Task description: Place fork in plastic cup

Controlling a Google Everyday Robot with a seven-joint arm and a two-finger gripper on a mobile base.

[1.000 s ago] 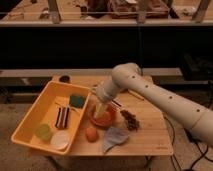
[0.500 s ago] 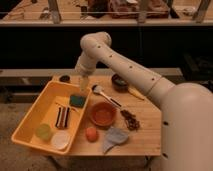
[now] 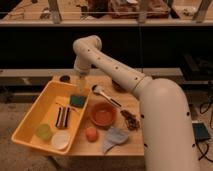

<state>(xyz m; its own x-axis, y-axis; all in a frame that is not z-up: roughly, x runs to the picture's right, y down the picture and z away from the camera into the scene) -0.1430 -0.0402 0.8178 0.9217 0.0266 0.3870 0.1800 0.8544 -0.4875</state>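
Observation:
The fork [image 3: 65,106] is a thin dark line lying in the yellow tray [image 3: 30,117], just left of a green sponge [image 3: 77,100]. The plastic cup [image 3: 44,131], small and translucent light green, stands at the tray's near end beside a white cup [image 3: 61,140]. My gripper [image 3: 81,84] hangs at the end of the white arm over the tray's far right rim, just above the sponge and up and right of the fork. It is well away from the green cup. Nothing shows in it.
Dark striped utensils [image 3: 62,116] lie in the tray between fork and cups. On the wooden table [image 3: 135,142] are a silver-headed brush [image 3: 102,94], an orange bowl [image 3: 103,114], an orange ball [image 3: 91,133], a grey cloth [image 3: 115,139] and a dark snack pile [image 3: 131,120]. My arm crosses the table's right side.
The gripper has swung from over the orange bowl to the tray's far right rim and is at about the same height, over the sponge. The things in the tray have not moved.

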